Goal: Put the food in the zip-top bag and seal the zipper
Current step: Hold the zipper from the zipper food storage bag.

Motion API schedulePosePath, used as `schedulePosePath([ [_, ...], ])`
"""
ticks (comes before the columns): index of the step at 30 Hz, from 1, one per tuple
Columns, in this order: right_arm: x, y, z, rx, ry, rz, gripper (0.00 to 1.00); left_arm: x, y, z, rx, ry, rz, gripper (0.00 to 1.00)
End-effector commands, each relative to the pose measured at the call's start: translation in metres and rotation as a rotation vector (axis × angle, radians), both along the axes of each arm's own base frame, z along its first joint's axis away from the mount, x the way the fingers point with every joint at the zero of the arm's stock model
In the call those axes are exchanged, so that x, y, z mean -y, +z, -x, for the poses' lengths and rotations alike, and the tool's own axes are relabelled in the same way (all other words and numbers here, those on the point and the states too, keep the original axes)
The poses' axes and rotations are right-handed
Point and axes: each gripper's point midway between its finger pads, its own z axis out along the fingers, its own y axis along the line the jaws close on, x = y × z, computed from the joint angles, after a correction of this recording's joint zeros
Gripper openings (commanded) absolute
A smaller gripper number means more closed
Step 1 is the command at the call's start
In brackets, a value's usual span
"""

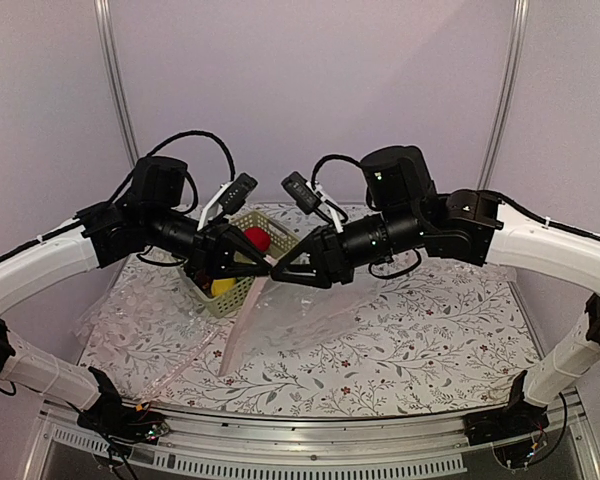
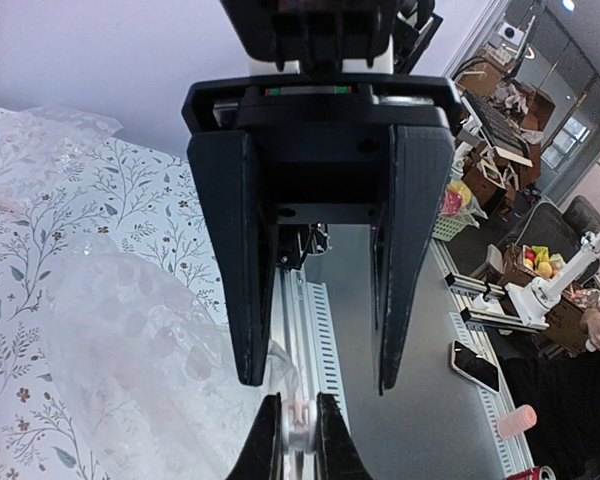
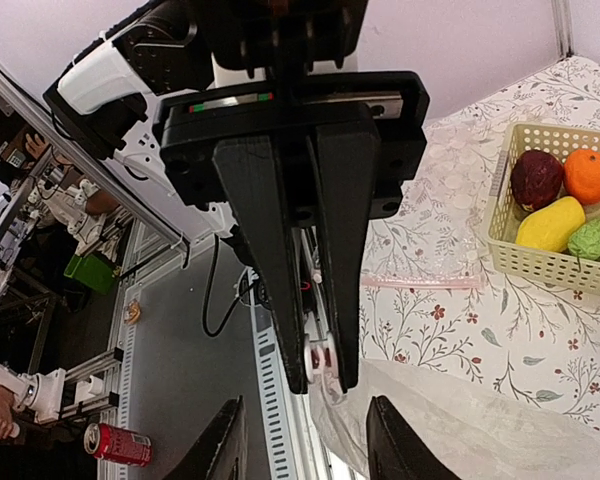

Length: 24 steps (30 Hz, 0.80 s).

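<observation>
Over the table (image 1: pixel 430 330) — left tool (image 2: pixel 298 440) pinches zipper (image 2: pixel 298 411), right tool (image 3: pixel 308 448) agape.

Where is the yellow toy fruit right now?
In the lattice basket, at the right edge of the right wrist view; the yellow fruit lies between the maroon piece and the green piece.
</observation>
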Motion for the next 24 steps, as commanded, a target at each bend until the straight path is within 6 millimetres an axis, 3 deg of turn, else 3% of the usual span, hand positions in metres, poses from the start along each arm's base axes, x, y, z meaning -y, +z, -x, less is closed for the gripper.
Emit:
schedulePosePath([
  [1,-0.005,-0.008,0.001,0.012,0.014,0.034,0.39,0.001,-0.006,-0.001,-0.016,-0.003,-0.016,0.00],
  [10,-0.006,-0.014,0.000,0.012,0.003,0.043,0.00,0.002,-0.009,-0.004,-0.021,0.003,-0.023,0.00],
  [16,-0.010,-0.008,-0.010,0.038,-0.078,-0.010,0.00,0.003,-0.013,-0.007,-0.022,0.021,-0.036,0.00],
  [24,0.002,0.007,-0.025,0.052,-0.209,-0.084,0.00,0.003,-0.015,-0.010,-0.020,0.033,-0.048,0.00],
])
